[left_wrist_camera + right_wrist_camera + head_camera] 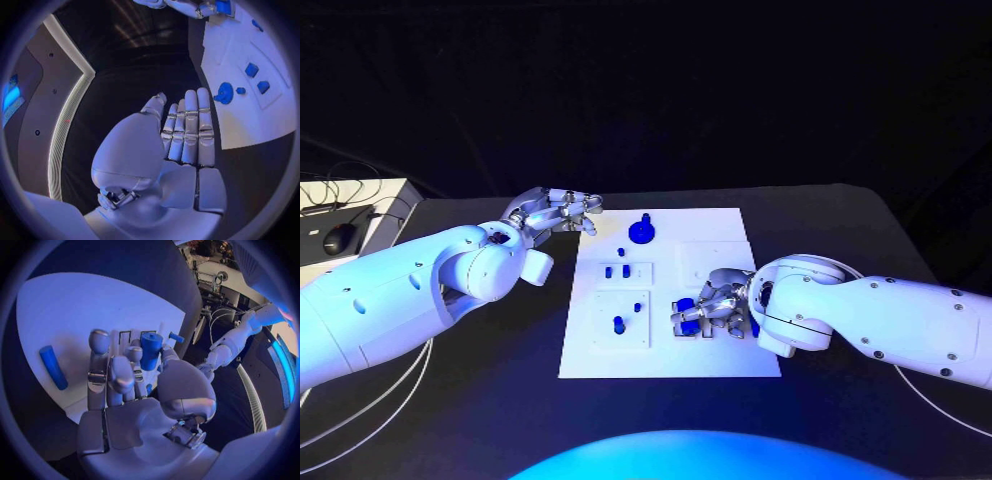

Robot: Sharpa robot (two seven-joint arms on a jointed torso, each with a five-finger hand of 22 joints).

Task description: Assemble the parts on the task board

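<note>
My right hand [134, 390] was down over the near right part of the task board [718, 225], fingers closed round a short blue peg [150, 349] that stood upright between my thumb and the fingers beside it. On the board this put the hand at the lower right block, where black-edged slots showed just under my fingers.

The risk I judged greatest was the peg tilting in my grip as I brought it down: I held it near its lower end, so a slight skew could have made it catch on the edge of its seat and jam, or twist out of my fingers. My own fingers also hid the socket from above, so I could have missed it. Pressing hard while misaligned might have shifted the board or knocked the neighbouring pieces. A long blue pin [52, 367] lay loose on the white surface right beside the hand; a wide sweep could have rolled it.

My right arm reached in low with the wrist bent down toward the board. My left hand [184, 132] hung beside the board's far left corner, off the white surface, fingers straight and together, holding nothing, near the round blue knob [642, 231].
</note>
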